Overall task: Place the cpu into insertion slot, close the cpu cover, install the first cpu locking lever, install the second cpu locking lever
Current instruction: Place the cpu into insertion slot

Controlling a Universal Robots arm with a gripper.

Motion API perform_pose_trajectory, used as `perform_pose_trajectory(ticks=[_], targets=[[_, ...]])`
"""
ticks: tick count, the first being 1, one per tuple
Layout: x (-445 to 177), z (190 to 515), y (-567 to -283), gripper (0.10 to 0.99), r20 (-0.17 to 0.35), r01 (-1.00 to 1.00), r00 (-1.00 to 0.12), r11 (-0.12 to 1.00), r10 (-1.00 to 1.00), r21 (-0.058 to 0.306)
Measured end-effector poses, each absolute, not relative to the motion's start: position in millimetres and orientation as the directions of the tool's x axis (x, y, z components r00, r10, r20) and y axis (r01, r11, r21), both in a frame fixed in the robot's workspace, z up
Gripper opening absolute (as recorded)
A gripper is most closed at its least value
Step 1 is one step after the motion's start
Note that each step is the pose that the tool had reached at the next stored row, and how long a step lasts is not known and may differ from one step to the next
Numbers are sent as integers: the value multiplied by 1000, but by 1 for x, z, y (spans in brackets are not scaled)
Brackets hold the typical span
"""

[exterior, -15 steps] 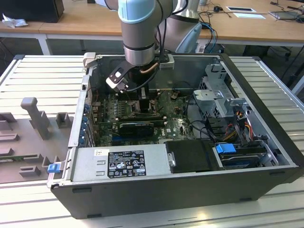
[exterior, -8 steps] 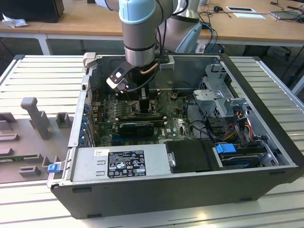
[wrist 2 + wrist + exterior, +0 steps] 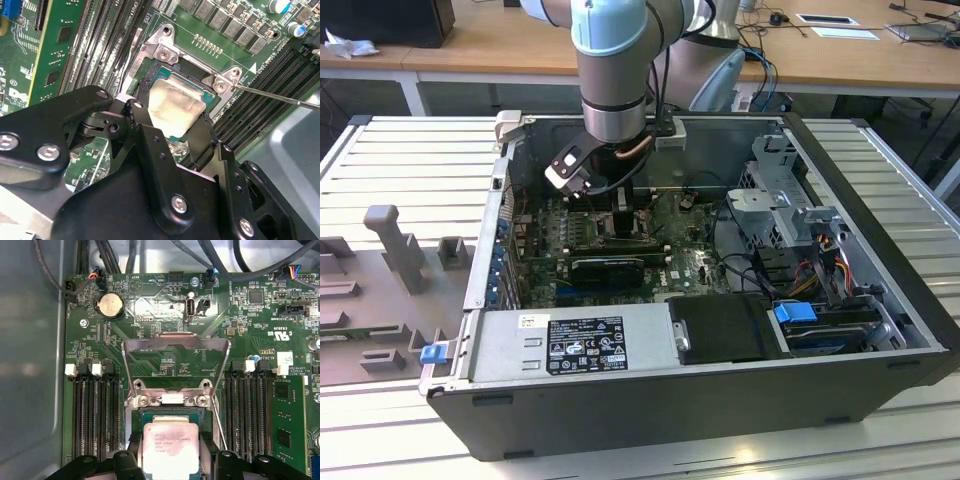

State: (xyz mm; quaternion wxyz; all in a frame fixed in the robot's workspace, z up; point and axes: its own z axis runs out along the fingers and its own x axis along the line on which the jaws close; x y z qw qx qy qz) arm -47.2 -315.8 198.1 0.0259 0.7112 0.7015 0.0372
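In the exterior view my gripper (image 3: 620,215) reaches down into the open computer case (image 3: 650,410), over the green motherboard. In both wrist views it is shut on the cpu (image 3: 175,102) (image 3: 170,447), a pale silvery square chip held between the two black fingers (image 3: 205,132). The chip sits at or just above the insertion slot (image 3: 194,82) (image 3: 165,417); I cannot tell whether it touches. The cpu cover (image 3: 175,342) stands tilted up and open behind the slot. A thin wire locking lever (image 3: 280,96) (image 3: 218,425) sticks out beside the slot.
Long black memory slots (image 3: 95,410) flank the socket on both sides, with a green card (image 3: 287,425) in one. A coin battery (image 3: 110,305) and cables lie beyond the cover. A power supply (image 3: 580,340) and drive cage (image 3: 790,200) crowd the case.
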Motion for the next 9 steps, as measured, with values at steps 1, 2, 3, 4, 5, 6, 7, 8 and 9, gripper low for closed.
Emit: perform_pose_trajectory(ticks=[1,2,3,4,5,6,7,8,9], targets=[[-47,198,-316,541,17,996,13,-15,1000,89],[-47,198,-316,541,17,996,13,-15,1000,89],[-47,198,-316,541,17,996,13,-15,1000,89],[-47,198,-316,541,17,996,13,-15,1000,89],[-47,198,-316,553,18,996,13,-15,1000,90],[-47,198,-316,553,17,996,13,-15,1000,90],[-47,198,-316,616,17,996,13,-15,1000,89],[-47,198,-316,616,17,996,13,-15,1000,89],[-47,199,-316,616,17,996,13,-15,1000,89]])
